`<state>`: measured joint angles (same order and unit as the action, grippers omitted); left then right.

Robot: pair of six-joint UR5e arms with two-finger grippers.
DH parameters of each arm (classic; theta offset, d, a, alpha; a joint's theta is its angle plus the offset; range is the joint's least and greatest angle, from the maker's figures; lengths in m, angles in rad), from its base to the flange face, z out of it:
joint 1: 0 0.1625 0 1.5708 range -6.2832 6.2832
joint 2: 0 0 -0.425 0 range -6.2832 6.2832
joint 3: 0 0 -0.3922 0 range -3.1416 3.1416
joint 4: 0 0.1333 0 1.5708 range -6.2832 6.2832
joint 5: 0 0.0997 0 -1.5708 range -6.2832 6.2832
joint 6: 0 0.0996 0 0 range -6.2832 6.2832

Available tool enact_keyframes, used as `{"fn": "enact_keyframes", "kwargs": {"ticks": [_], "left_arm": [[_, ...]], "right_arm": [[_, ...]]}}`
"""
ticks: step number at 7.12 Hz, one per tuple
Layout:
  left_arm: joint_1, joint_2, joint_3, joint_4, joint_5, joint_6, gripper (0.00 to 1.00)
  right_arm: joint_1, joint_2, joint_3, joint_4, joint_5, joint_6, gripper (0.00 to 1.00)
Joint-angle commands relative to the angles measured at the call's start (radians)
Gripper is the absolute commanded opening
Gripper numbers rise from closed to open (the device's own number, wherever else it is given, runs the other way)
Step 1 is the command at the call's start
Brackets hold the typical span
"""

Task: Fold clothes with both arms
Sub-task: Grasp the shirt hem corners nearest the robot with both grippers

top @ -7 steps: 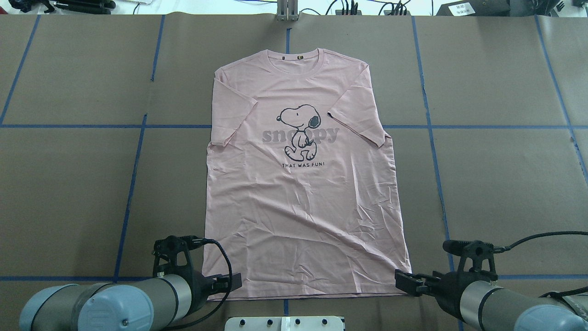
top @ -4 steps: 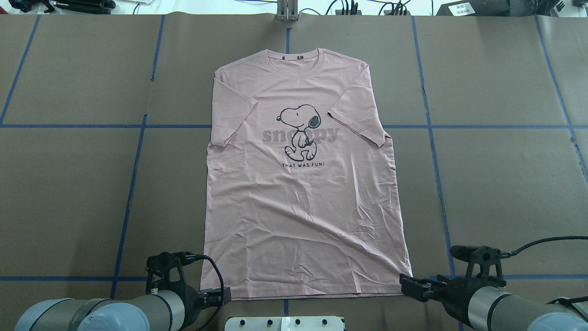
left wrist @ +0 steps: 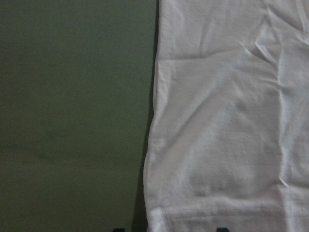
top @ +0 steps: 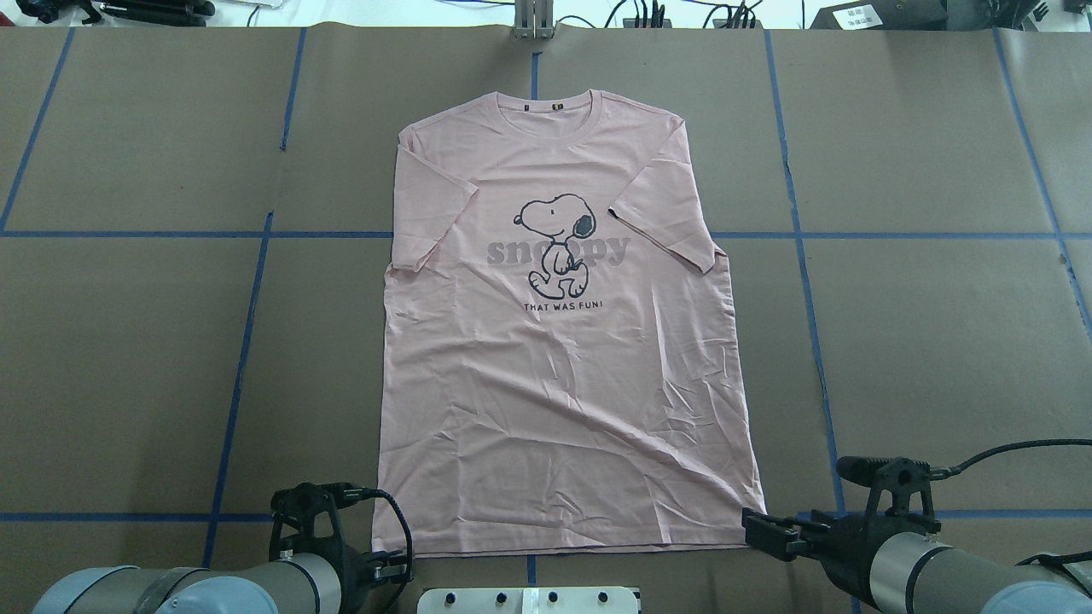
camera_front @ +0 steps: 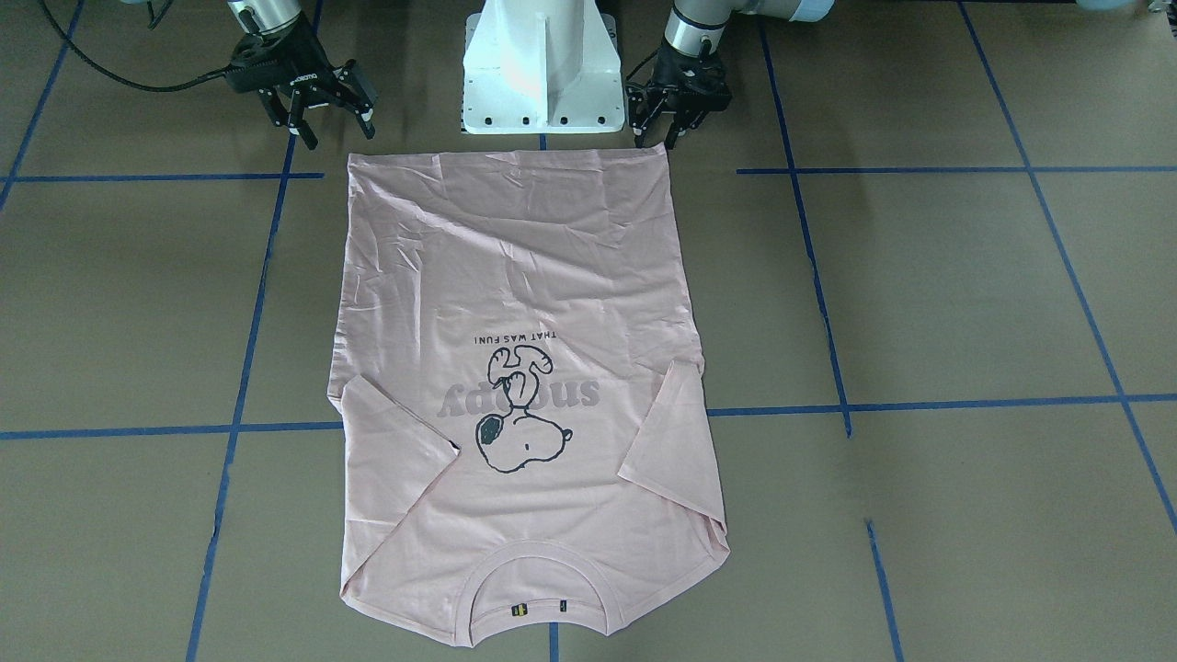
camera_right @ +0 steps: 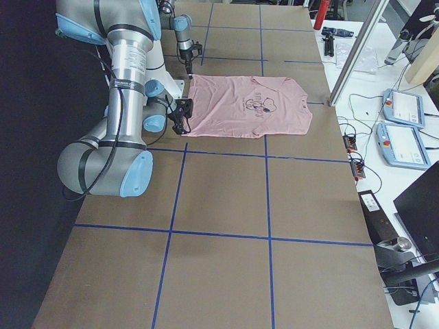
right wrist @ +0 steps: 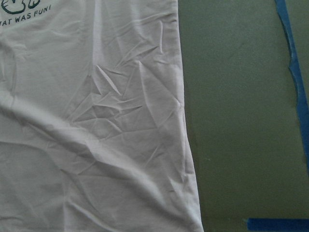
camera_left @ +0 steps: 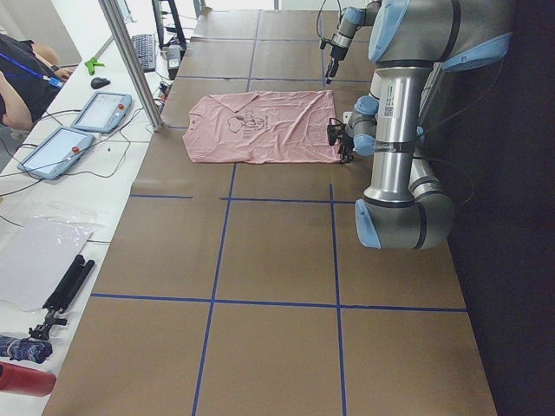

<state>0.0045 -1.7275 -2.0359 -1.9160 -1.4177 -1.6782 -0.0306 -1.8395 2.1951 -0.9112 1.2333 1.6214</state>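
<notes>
The pale pink T-shirt [top: 563,384] lies flat and face up on the brown table, collar far from me and hem near me. It also shows in the front view [camera_front: 515,276]. My left gripper [top: 397,567] is open and low at the hem's left corner. In the left wrist view the shirt corner [left wrist: 227,121] lies between the two fingertips at the bottom edge. In the front view the left gripper [camera_front: 664,133] stands just behind that corner. My right gripper [top: 759,530] is open beside the hem's right corner, just off the cloth [right wrist: 96,121]. It also shows in the front view [camera_front: 336,124].
The white pedestal base [camera_front: 542,64] stands between the arms at the near edge. Blue tape lines [top: 247,324] cross the brown table. A metal post [top: 533,21] stands at the far edge. Tablets [camera_left: 100,113] and cables lie on the operators' bench.
My left gripper has drawn back toward me and a little left, off the cloth to the hem's left corner. My right gripper drew back slightly, then stayed. The shirt has not moved.
</notes>
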Motion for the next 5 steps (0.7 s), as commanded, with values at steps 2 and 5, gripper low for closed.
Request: {"fn": "enact_keyframes", "kwargs": {"ticks": [2,5], "left_arm": [[0.003,-0.001,0.0,0.0,-0.001,0.0,0.18],[0.002,0.0,-0.004,0.002,-0.001,0.0,0.14]], "right_arm": [[0.0,0.0,0.0,0.0,0.0,0.0,0.99],[0.0,0.0,0.0,0.0,-0.002,0.0,0.99]]}}
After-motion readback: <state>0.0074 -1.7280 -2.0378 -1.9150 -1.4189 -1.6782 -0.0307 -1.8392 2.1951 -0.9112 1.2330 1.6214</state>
